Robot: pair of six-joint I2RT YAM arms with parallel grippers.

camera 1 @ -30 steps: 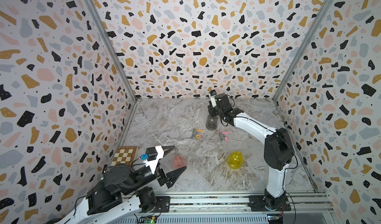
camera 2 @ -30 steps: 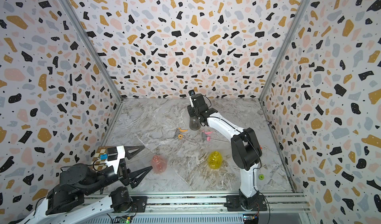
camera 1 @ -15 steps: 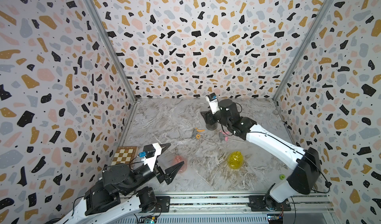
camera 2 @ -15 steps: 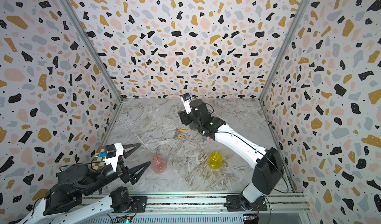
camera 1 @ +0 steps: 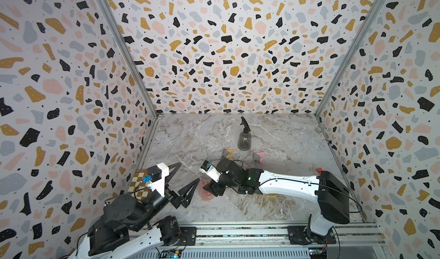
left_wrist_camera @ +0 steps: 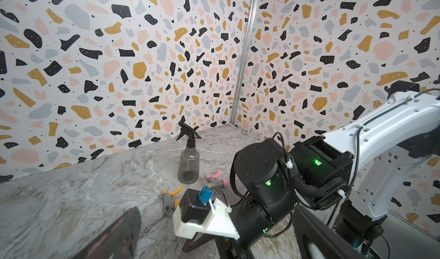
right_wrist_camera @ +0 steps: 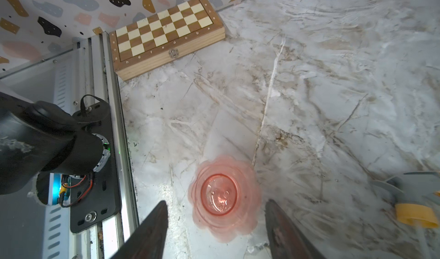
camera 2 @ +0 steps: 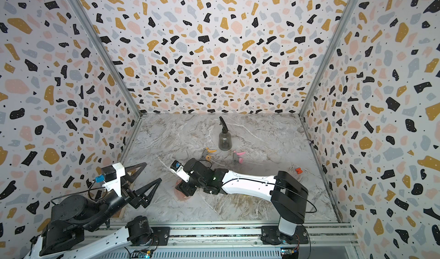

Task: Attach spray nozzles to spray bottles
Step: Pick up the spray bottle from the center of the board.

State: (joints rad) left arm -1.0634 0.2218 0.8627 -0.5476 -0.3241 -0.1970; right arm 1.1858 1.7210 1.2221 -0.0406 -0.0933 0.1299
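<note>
Motion belongs mostly to the right arm. Nearest the rail, the left claw (camera 1: 189, 172) hovers spread wide and empty above the chessboard box (right_wrist_camera: 166, 31), much as it did a second ago. Just beyond it, the right claw (right_wrist_camera: 216, 201) has swung back from the far side. It now hangs over the pink bottle (camera 1: 205, 193), which stands upright on the table (camera 1: 285, 136) with its neck bare. The jaws are parted, one on either side of the bottle and clear of it, holding nothing.

Farther out, the grey-and-orange nozzle (camera 1: 228, 150) and the grey-and-pink nozzle (camera 1: 258, 155) lie loose, apart from each other. Farthest, the dark grey bottle (camera 1: 244, 140) stands released, with the black nozzle (camera 1: 245, 124) seated on its neck.

One pairing looks done, and the pink bottle appears next in line, though no nozzle is in hand for it. Only a sliver of the yellow bottle can be seen now; the right arm covers the rest.
</note>
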